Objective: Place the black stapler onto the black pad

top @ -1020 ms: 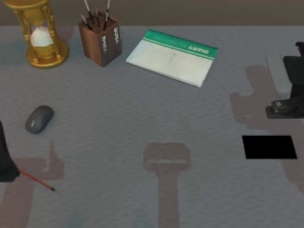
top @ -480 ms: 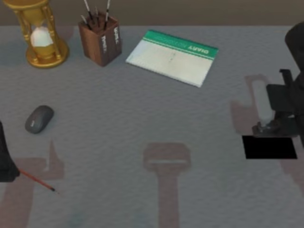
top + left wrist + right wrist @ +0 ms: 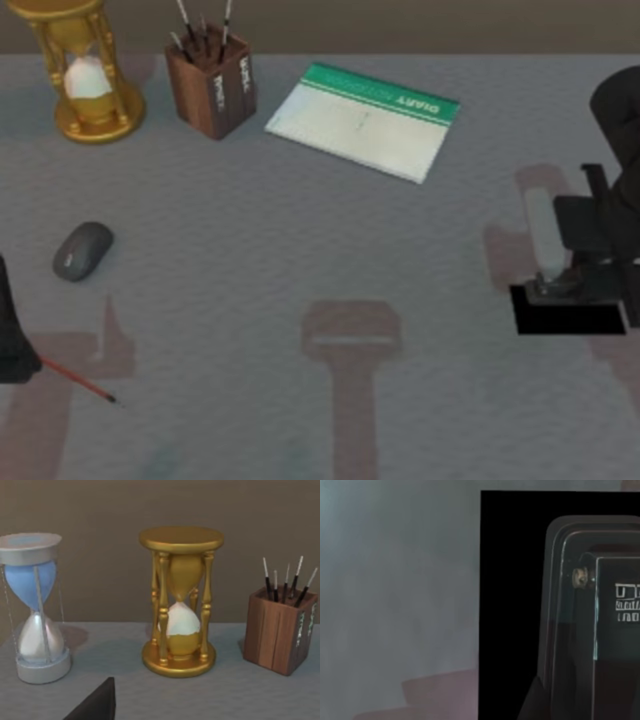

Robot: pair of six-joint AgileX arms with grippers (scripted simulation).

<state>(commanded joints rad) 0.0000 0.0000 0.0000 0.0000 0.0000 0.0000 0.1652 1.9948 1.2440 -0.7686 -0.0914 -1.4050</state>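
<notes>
Black stapler (image 3: 556,284): clamped in my right gripper (image 3: 590,272), hanging over the black pad (image 3: 565,318)'s far left edge, long axis along the pad's. Left arm parked at the table's left edge.

Black stapler (image 3: 560,284) is black and dark grey with a lighter metallic end, over the pure black pad (image 3: 560,318). Table (image 3: 300,260) is grey. Up-left of the pad, the diary (image 3: 362,121) is white with a green stripe. Farther left: brown wooden pen holder (image 3: 211,92), gold hourglass (image 3: 88,70) with white sand, dark grey mouse (image 3: 82,250), red pencil (image 3: 78,381). Second hourglass (image 3: 34,607) beside the gold one is silver and blue.
</notes>
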